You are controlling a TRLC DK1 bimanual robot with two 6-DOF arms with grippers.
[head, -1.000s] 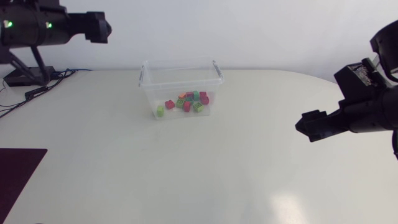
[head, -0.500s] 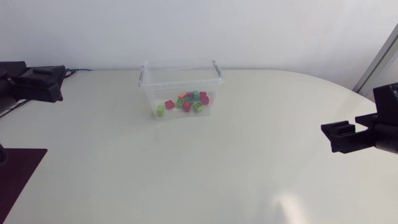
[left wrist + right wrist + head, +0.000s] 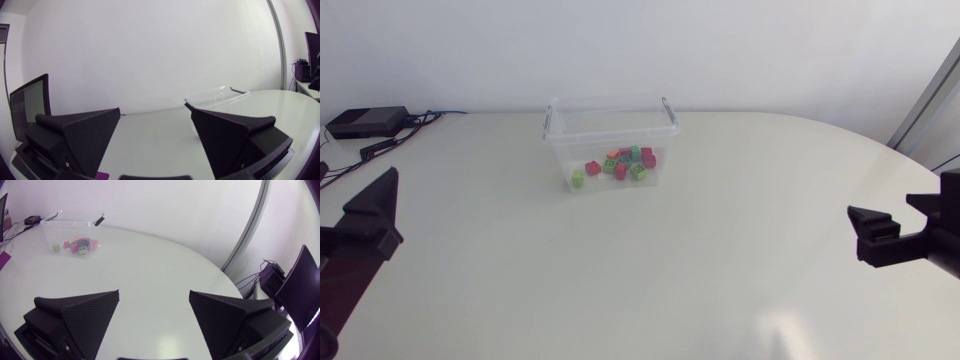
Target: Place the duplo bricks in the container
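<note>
One clear container holds roughly a dozen bricks, overlapping too much to count exactly; the left gripper and right gripper both gape empty.

Table: off-white, matte; far edge rounded, curving down toward right of frame. Soft glare patch on surface, lower right of frame.
Small black box: flat, rectangular, upper left of frame, at table's far-left corner.
Black cables: run from box across table corner, out past left edge of frame.
Purple mat: thin sliver only, at table's edge in right wrist view; shape can't be made out.
</note>
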